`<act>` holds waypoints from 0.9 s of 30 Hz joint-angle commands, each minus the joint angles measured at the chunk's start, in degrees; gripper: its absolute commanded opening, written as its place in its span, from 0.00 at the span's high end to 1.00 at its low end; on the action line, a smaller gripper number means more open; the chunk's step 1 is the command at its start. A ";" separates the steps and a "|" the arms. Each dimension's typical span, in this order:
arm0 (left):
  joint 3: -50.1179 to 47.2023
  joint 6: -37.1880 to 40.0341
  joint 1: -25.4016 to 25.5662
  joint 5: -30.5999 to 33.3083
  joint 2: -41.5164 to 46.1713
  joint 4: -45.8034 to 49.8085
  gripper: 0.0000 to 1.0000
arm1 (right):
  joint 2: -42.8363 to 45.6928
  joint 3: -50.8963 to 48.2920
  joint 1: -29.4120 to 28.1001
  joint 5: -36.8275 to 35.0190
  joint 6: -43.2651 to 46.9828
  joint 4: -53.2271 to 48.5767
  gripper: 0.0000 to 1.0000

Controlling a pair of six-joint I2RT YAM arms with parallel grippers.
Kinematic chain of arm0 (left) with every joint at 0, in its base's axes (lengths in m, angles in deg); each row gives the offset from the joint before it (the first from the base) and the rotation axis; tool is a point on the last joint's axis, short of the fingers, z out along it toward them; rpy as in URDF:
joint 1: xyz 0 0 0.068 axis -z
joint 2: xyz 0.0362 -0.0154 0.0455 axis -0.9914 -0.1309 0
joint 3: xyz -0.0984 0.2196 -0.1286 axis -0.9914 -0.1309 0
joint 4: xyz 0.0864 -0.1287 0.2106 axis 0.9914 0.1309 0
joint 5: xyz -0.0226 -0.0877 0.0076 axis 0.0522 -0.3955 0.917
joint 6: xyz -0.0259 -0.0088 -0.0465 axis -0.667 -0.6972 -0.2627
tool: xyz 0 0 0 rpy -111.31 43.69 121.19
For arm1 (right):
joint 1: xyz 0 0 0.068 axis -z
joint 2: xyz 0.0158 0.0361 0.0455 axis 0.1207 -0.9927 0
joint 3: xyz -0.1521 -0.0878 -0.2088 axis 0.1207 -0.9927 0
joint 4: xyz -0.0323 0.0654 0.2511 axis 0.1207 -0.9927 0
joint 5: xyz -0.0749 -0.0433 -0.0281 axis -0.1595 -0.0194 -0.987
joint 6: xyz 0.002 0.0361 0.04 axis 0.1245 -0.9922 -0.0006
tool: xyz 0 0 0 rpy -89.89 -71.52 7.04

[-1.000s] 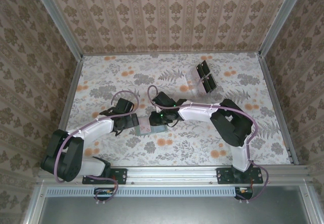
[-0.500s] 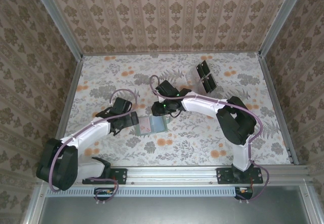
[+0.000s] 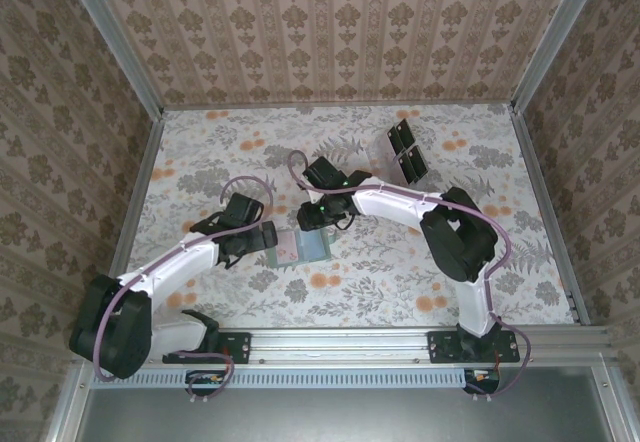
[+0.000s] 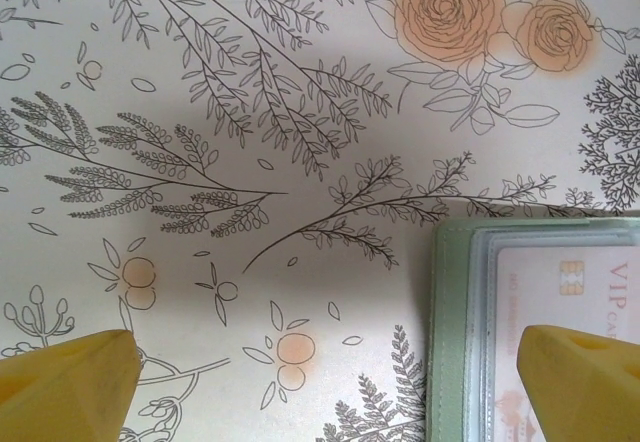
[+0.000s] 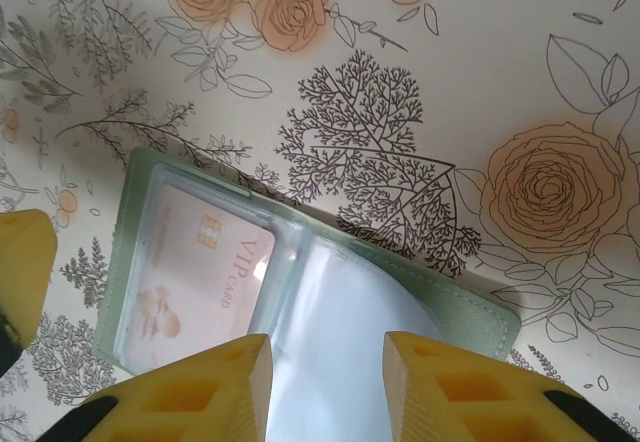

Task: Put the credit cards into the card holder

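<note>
**Card holder lies open on a flowered worktop, an arm at either side**

A worktop covered in a pale print of orange roses, grey ferns and bare branches sits inside a small booth. The walls are papered in beige damask stripes. Aluminium posts rise at the rear corners, and a metal rail runs along the near edge, where both arms are bolted.

Left of centre, the dull-green card holder lies opened flat on the print, with the two arms meeting over it from opposite sides. A credit card, pinkish-white with a gold chip and the letters "VIP", sits under a clear window in the half on the left arm's side. Over the other half, a clear plastic flap bulges upward and catches the light.

The left gripper has its jaws spread wide and empty. One yellow fingertip is over bare cloth and the other is over the holder's edge; whether that one touches the holder cannot be told. The right gripper hovers above the raised flap, its jaws parted by a moderate gap with nothing clamped between them.

Toward the far right of the worktop, well apart from the holder, stands a clear rack with dark square panels.
</note>
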 commanded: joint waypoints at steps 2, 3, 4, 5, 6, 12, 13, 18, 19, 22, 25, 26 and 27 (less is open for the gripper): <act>1.44 0.34 0.86 -0.25 1.09 1.00 0.00 | -1.35 1.02 -0.35 -0.15 1.59 -2.63 0.64; 1.37 0.25 1.02 -0.25 1.07 1.03 0.00 | -1.48 0.94 -0.29 -0.23 1.62 -2.57 0.64; 1.39 0.25 1.13 -0.25 1.07 0.90 0.00 | -1.56 0.83 -0.33 -0.23 1.66 -2.46 0.64; 1.30 0.22 1.30 -0.17 1.07 0.87 0.00 | -1.60 0.72 -0.38 -0.35 1.62 -2.59 0.64; 1.32 0.09 1.37 -0.22 0.99 0.84 0.00 | -1.48 0.55 -0.39 -0.56 1.59 -2.52 0.65; 1.03 0.02 1.57 -0.09 1.03 0.63 0.00 | 1.39 0.17 -1.11 -2.32 1.83 -2.99 0.64; 0.95 0.00 1.57 -0.11 0.99 0.54 0.00 | 1.84 0.24 -1.39 -2.72 2.04 -3.33 0.64; 0.84 -0.17 1.66 -0.09 1.15 0.43 0.00 | 1.78 1.50 -2.36 -4.14 3.31 -5.82 0.61; 0.79 -0.19 1.74 -0.09 1.20 0.42 0.00 | 1.51 1.70 -2.45 -4.42 3.56 -6.15 0.61; 0.69 -0.19 1.75 -0.10 1.33 0.36 0.00 | 0.46 1.93 -2.44 -4.84 3.80 -6.55 0.60; 0.60 -0.20 1.83 -0.09 1.59 0.51 0.00 | -0.60 2.07 -2.45 -5.63 4.19 -6.82 0.60; 0.43 -0.25 1.88 -0.07 1.68 0.49 0.00 | -1.04 2.08 -2.36 -5.90 4.29 -6.74 0.60; 0.51 -0.19 1.92 -0.07 1.68 0.45 0.00 | -1.49 2.17 -2.35 -6.22 4.41 -6.74 0.59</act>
